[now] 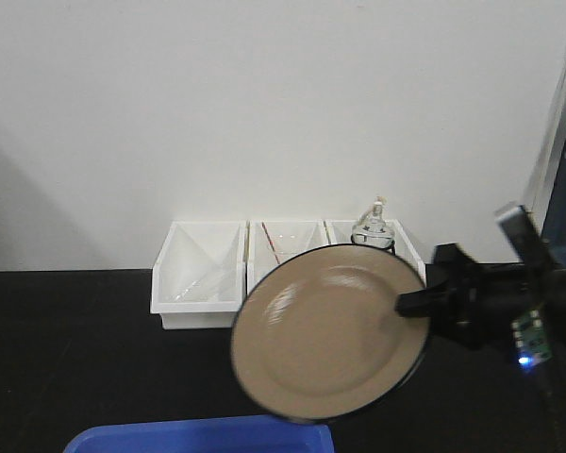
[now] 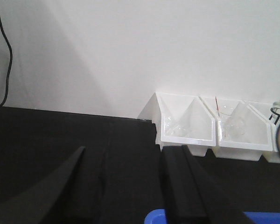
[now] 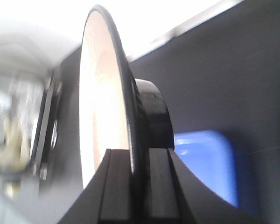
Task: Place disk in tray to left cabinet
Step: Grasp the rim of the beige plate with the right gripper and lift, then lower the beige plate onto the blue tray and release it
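Observation:
The disk point(image 1: 325, 330), a tan plate with a thin black rim, hangs tilted in the air, its face toward the front camera. My right gripper point(image 1: 407, 304) is shut on its right rim. In the right wrist view the disk point(image 3: 100, 107) stands edge-on between my fingers point(image 3: 116, 186). The blue tray point(image 1: 200, 438) lies at the bottom edge, just below the disk; it also shows in the right wrist view point(image 3: 207, 163) and the left wrist view point(image 2: 155, 217). My left gripper point(image 2: 126, 154) is open and empty above the black table. The left cabinet is out of view.
Three small white bins point(image 1: 200, 274) with clear glassware stand in a row against the white wall, behind the disk. A glass flask point(image 1: 374, 229) sits in the right bin. The table top point(image 1: 66, 359) is black. A black cable point(image 2: 4, 51) hangs at the left.

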Controlling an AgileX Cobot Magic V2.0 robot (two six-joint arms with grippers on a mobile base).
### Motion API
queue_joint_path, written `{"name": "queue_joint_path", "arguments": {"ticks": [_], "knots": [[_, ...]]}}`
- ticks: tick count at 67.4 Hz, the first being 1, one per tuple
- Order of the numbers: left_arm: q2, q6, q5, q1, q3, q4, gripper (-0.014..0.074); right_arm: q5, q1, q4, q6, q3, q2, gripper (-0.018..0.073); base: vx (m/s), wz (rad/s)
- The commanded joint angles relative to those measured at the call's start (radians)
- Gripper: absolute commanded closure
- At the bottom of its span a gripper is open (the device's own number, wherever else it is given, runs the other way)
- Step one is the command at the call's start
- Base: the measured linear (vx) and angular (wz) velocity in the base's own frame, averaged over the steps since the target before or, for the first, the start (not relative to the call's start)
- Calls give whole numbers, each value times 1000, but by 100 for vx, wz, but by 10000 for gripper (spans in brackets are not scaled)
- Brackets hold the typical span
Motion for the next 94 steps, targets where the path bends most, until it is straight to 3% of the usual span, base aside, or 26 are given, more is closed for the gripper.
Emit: {"name": "queue_joint_path", "arguments": {"ticks": [1, 8, 15, 25, 47, 56, 73, 78, 94], "knots": [[11, -7, -88, -2, -36, -6, 181, -67, 150, 104, -9, -37, -22, 564, 0, 0], [11, -7, -88, -2, -36, -6, 181, -162, 302, 100, -8, -37, 32, 564, 0, 0], [11, -7, -88, -2, -36, -6, 181, -184, 382, 89, -3, -37, 91, 564, 0, 0], [11, -7, -88, -2, -36, -6, 181, -187, 421, 8, 15, -37, 173, 564, 0, 0], [11, -7, -88, -2, -36, -6, 181, -225, 421, -283, 9, -37, 243, 531, 0, 0], [11, -7, -88, -2, -36, -6, 181, -226, 421, -329, 9, -37, 243, 442, 0, 0], [11, -7, -88, -2, -36, -6, 181, -231, 421, -371, 9, -37, 243, 80, 0, 0], [11, -7, -88, -2, -36, -6, 181, -229, 421, -380, 0, -37, 243, 11, 0, 0], [11, -7, -87, -2, -36, -6, 181, -208, 388, -462, 11, -69, 211, -26, 0, 0]]}}
